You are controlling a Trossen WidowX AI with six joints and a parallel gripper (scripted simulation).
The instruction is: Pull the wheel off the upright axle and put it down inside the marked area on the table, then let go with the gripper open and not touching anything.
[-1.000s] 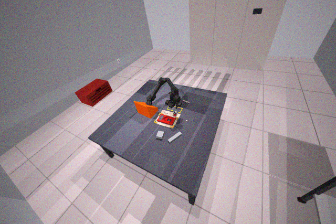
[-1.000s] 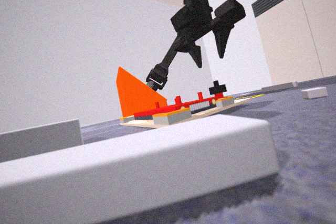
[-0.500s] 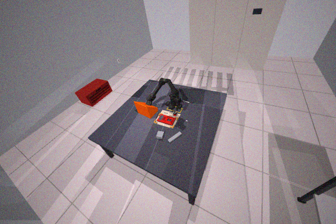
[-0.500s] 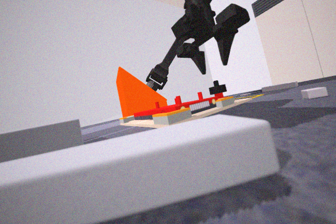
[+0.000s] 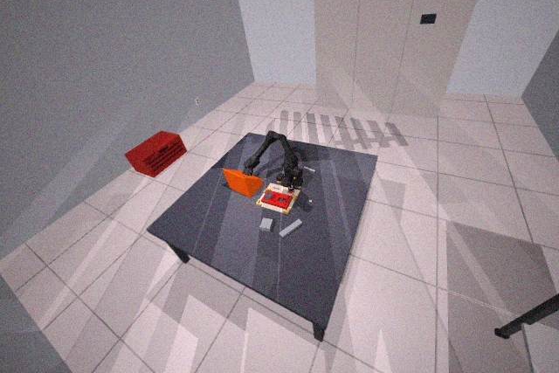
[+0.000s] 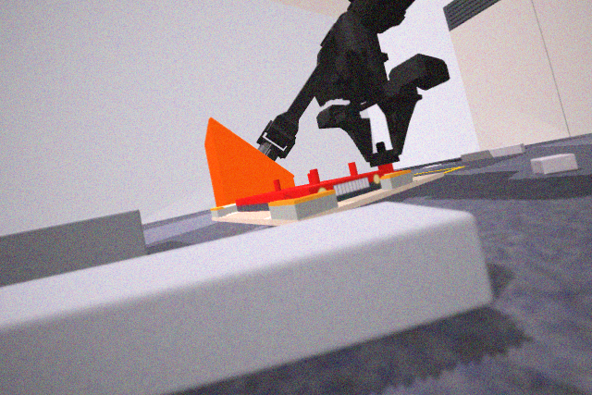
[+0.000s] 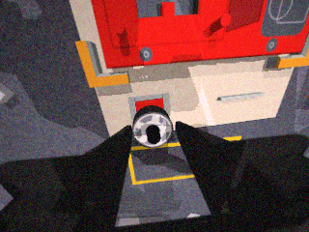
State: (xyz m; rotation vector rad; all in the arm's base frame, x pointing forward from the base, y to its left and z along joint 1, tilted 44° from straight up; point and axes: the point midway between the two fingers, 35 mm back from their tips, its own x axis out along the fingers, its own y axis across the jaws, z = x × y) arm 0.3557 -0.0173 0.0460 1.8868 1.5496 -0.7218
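The wheel, dark-rimmed with a pale patterned top, sits on the upright black axle above a small red block at the cream board's edge. My gripper points down and is partly open. Its fingertips stand on either side of the wheel, very near its rim. A narrow gap shows at the right finger in the wrist view. The marked area, a yellow outline, lies on the table beside the board, partly hidden by the right finger.
A cream board carries a red panel with upright red pegs. An orange wedge stands beside it. Pale blocks lie in front, and a small white block lies to the right in the exterior view.
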